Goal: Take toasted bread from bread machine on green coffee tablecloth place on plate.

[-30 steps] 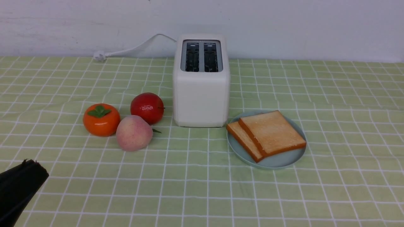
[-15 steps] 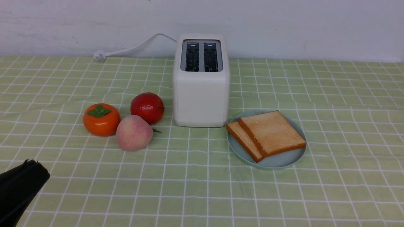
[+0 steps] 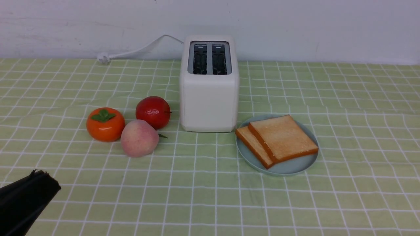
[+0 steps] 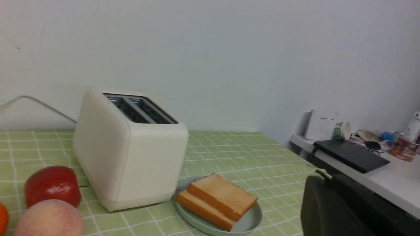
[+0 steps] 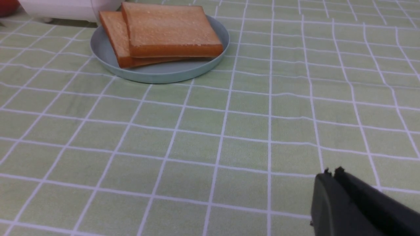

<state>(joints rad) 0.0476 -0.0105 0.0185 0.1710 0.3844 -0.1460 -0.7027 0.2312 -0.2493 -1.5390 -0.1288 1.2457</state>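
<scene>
With both slots of the toaster (image 3: 209, 85) empty, the two toast slices (image 3: 279, 139) lie overlapped on the plate (image 3: 288, 167) just right of it, on the green cloth (image 3: 210, 196). Left gripper (image 3: 41, 173) raised at near left — jaws pressed together, holding nothing. Right gripper (image 5: 331, 172) likewise closed, empty, well off to the near right of the plate.

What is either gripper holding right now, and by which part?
Nothing is held. The left gripper and right gripper are both shut and empty; both slices of toasted bread lie on the plate.
</scene>
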